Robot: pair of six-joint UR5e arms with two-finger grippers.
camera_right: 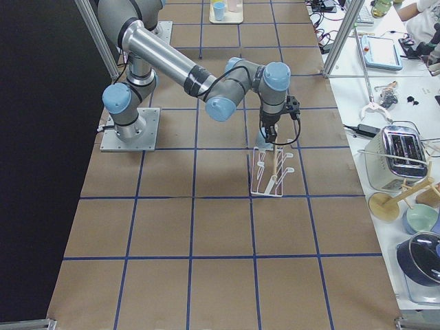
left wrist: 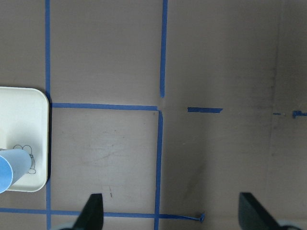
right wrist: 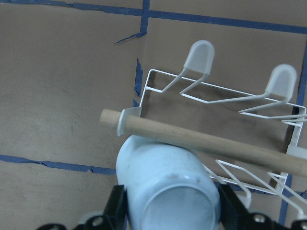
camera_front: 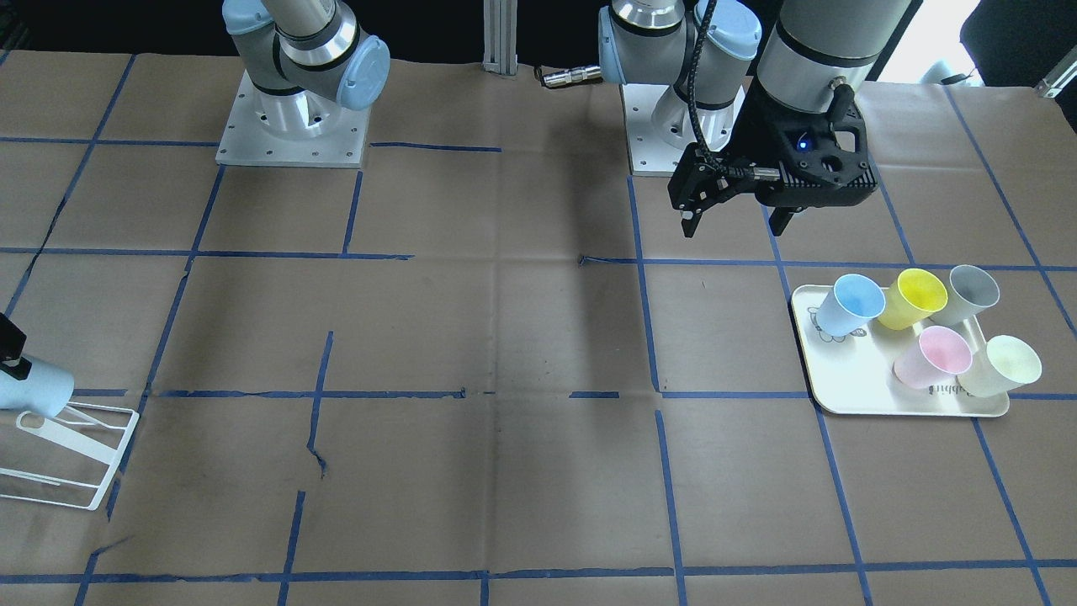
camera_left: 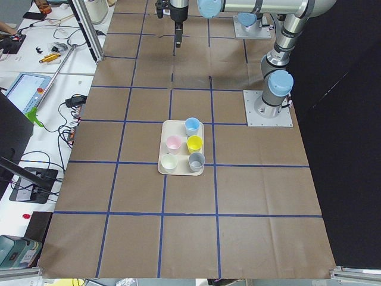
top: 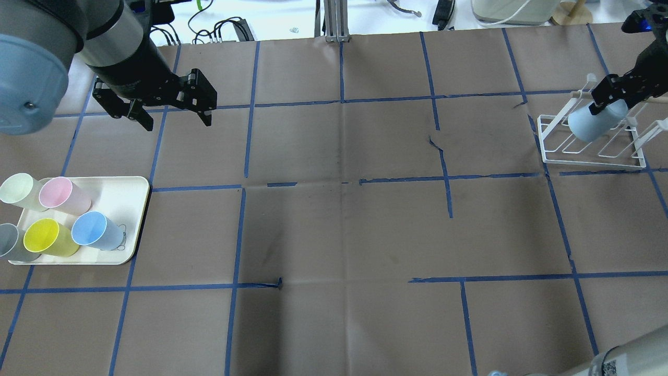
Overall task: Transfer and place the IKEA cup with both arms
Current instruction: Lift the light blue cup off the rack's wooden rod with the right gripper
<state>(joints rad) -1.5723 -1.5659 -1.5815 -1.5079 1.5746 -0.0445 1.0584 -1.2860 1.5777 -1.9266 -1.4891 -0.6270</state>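
The IKEA cup [top: 595, 124], pale light-blue, is tilted over the white wire rack [top: 589, 159] at the table's right end. My right gripper [top: 609, 102] is shut on it. In the right wrist view the cup's base [right wrist: 168, 187] faces the camera, just below the rack's wooden rod [right wrist: 206, 141]. In the front-facing view the cup [camera_front: 34, 389] shows at the left edge. My left gripper [top: 177, 120] is open and empty above bare table, behind the tray [top: 133, 183]. It also shows in the front-facing view [camera_front: 732, 225] and the left wrist view [left wrist: 172, 211].
The cream tray [camera_front: 841, 396] holds several cups: another light-blue one [top: 96, 232], a yellow [top: 49, 237], a pink [top: 65, 196], a pale green [top: 21, 190] and a grey [top: 10, 245]. Brown paper with blue tape lines covers the table.
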